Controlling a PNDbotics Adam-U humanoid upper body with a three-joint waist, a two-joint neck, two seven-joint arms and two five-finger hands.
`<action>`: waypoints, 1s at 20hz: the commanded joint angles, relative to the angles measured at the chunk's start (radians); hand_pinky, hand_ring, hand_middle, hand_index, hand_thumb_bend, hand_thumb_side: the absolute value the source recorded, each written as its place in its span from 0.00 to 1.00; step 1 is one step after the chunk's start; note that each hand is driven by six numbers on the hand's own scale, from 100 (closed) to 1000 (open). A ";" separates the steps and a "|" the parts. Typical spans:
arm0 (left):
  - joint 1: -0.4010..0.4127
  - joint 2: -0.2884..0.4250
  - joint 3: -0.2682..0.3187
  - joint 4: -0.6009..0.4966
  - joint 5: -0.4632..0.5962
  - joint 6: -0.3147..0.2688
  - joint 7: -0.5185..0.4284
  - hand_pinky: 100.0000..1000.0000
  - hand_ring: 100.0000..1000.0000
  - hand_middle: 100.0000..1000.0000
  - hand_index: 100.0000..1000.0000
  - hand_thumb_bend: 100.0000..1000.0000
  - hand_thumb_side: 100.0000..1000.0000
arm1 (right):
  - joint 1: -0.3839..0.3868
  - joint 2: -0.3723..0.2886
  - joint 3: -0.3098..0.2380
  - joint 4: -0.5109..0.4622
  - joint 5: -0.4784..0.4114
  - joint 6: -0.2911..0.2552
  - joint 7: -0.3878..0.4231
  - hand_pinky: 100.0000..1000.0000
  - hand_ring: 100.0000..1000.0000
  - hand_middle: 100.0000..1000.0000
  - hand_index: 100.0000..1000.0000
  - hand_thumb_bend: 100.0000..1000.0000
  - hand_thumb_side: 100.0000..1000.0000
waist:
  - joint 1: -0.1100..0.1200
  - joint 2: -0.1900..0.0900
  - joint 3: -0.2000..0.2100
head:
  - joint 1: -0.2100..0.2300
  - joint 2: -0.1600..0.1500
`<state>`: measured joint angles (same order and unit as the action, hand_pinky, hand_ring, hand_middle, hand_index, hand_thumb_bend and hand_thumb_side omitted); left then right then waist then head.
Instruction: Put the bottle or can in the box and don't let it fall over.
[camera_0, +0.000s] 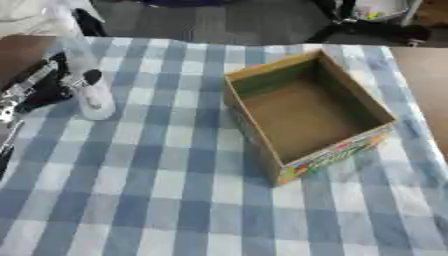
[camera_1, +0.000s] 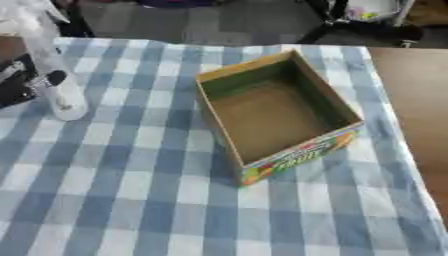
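A tall clear plastic bottle (camera_0: 94, 100) stands upright on the checked cloth at the left. My left hand (camera_0: 37, 86), black with silver parts, comes in from the left edge and is open beside the bottle. An open cardboard box (camera_0: 337, 154) with a colourful printed front wall sits right of centre, turned askew, with nothing showing inside. A strip of cloth separates the bottle from the box's near left wall. My right hand shows in neither view.
A blue and white checked cloth (camera_0: 157, 190) covers the table. Bare brown tabletop (camera_0: 430, 75) shows at the right edge. Dark furniture legs (camera_0: 367, 30) stand on the floor beyond the far edge.
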<state>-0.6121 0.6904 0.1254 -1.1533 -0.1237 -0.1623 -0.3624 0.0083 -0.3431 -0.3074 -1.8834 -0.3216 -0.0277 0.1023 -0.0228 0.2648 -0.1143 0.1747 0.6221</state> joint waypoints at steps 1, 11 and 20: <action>-0.017 0.054 0.015 -0.020 -0.006 0.007 0.021 1.00 0.85 0.97 1.00 0.36 0.59 | -0.003 -0.017 -0.007 -0.009 0.005 0.001 0.001 0.81 0.97 1.00 1.00 0.00 0.70 | 0.003 -0.017 0.001 | 0.003 -0.009; -0.048 0.071 0.009 -0.026 -0.012 0.018 0.005 1.00 0.87 0.97 1.00 0.39 0.56 | 0.002 -0.018 -0.006 -0.005 0.004 0.000 0.004 0.81 0.97 1.00 1.00 0.00 0.70 | 0.001 -0.022 0.001 | 0.010 -0.008; -0.071 0.071 0.018 0.010 0.031 -0.035 -0.050 1.00 0.88 0.97 1.00 0.41 0.59 | -0.001 -0.015 -0.007 -0.002 0.004 0.004 0.006 0.81 0.97 1.00 1.00 0.00 0.71 | 0.004 -0.018 -0.003 | 0.016 -0.012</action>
<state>-0.6626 0.7134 0.1303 -1.1393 -0.1045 -0.1867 -0.4064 0.0096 -0.3426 -0.3074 -1.8769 -0.3216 -0.0243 0.1062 -0.0204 0.2644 -0.1159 0.1866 0.6219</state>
